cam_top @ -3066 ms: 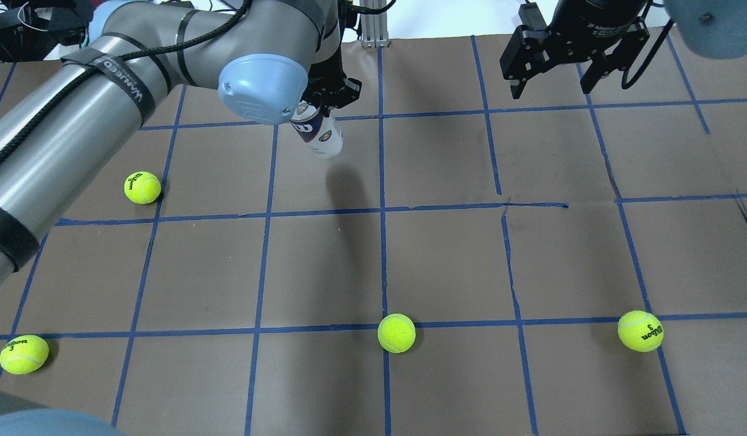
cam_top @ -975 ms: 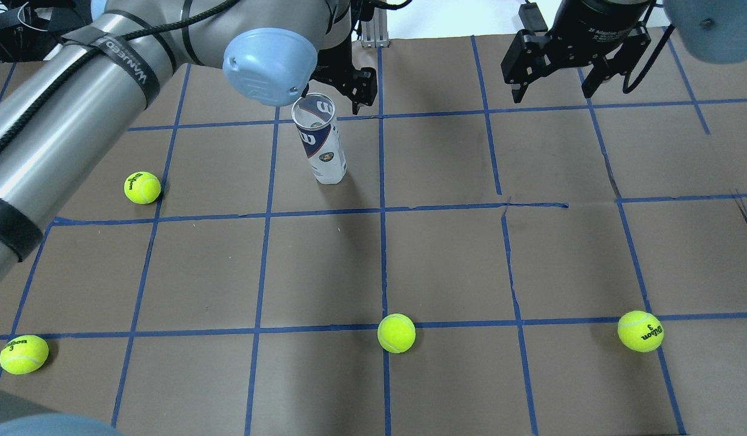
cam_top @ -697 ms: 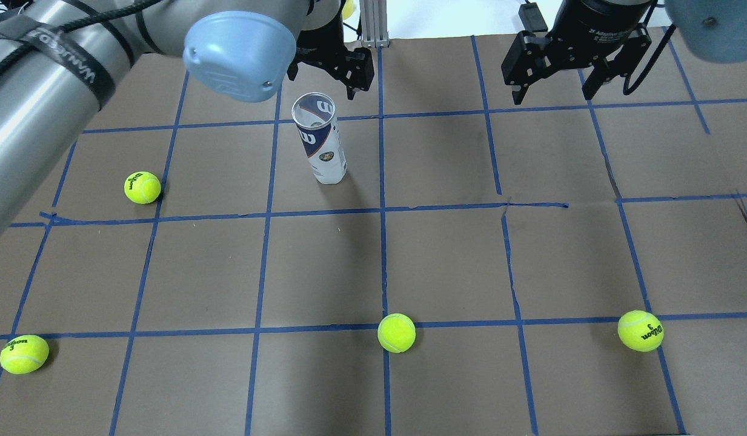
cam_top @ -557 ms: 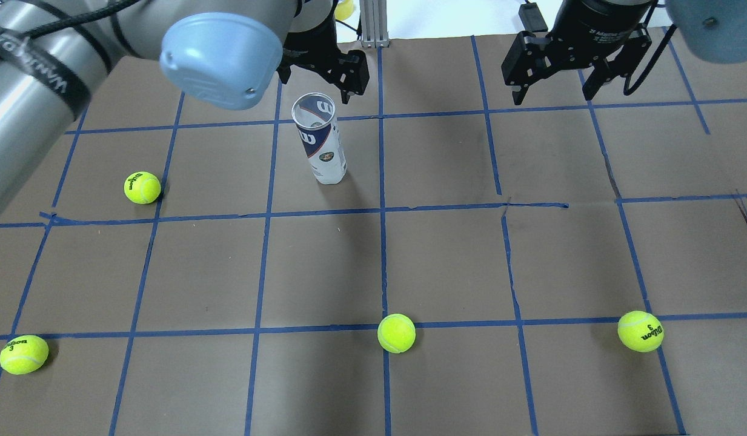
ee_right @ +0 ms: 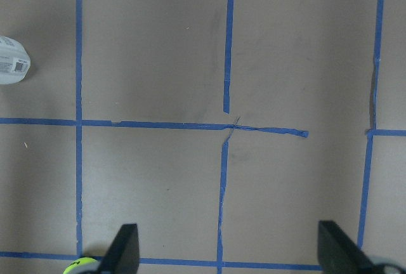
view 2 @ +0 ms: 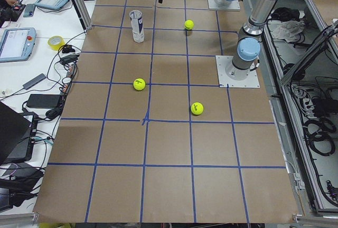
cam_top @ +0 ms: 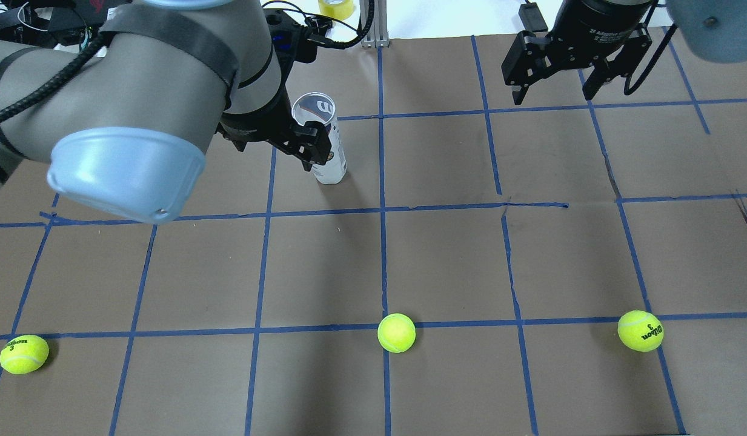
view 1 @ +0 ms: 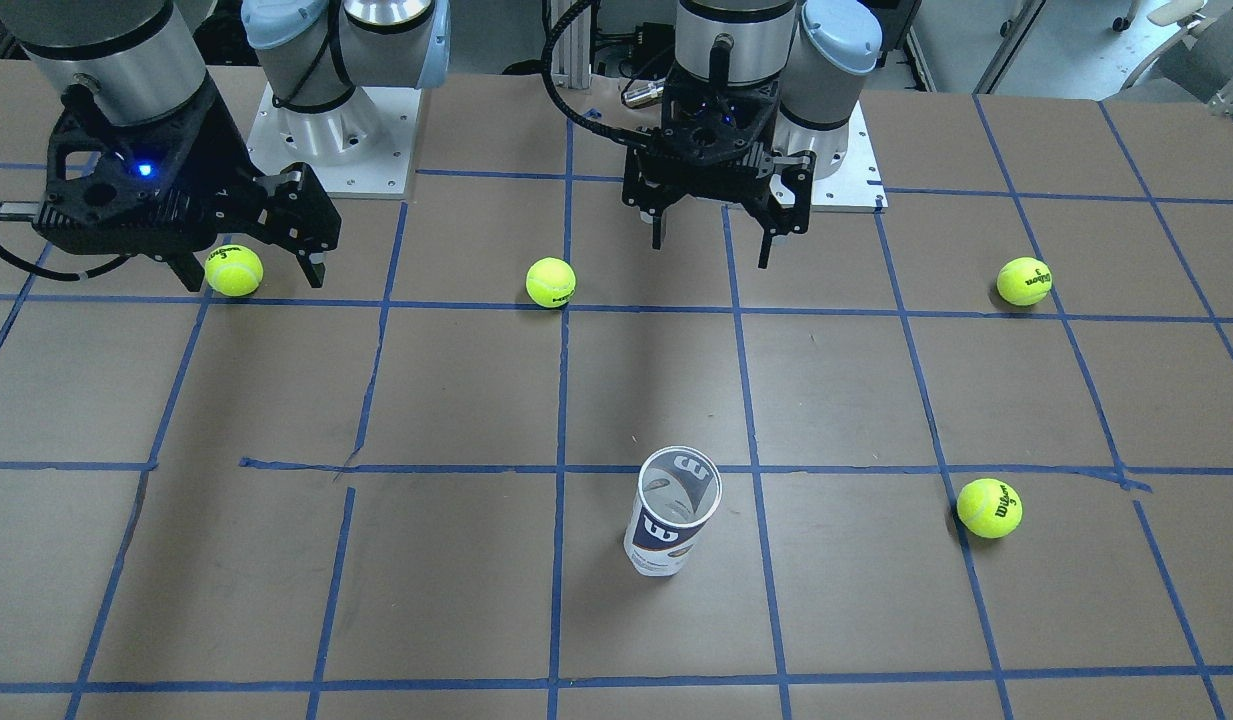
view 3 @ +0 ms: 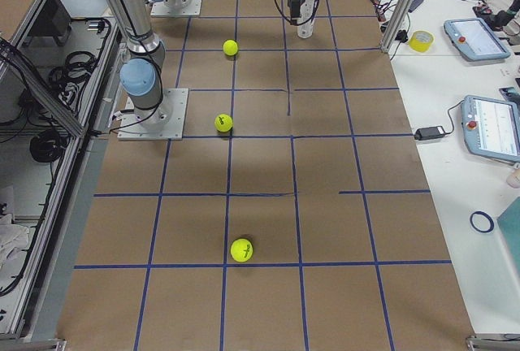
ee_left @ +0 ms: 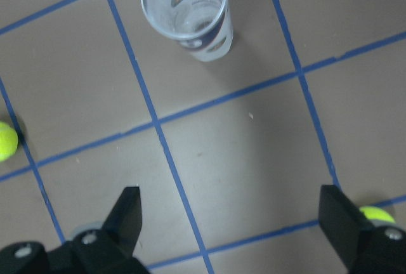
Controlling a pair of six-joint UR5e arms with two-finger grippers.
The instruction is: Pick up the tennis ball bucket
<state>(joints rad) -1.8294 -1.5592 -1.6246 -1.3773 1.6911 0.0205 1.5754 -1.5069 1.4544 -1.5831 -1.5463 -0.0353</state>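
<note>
You had the tennis ball can [view 1: 673, 525] standing upright and open-topped on the brown paper-covered table [view 1: 456, 580], in a square of the blue tape grid [view 1: 561, 400] toward the operators' side, with neither arm touching it — a yellow tennis ball [view 1: 989, 508] lay well apart on its left-arm side. Your left gripper [view 1: 712, 252] hung raised on the robot's side of the can, clear of it, fingers spread wide with nothing between them; your right gripper [cam_top: 552, 95] hovered further off, likewise wide and empty — a second tennis ball [view 1: 233, 271] lay on the table below it
</note>
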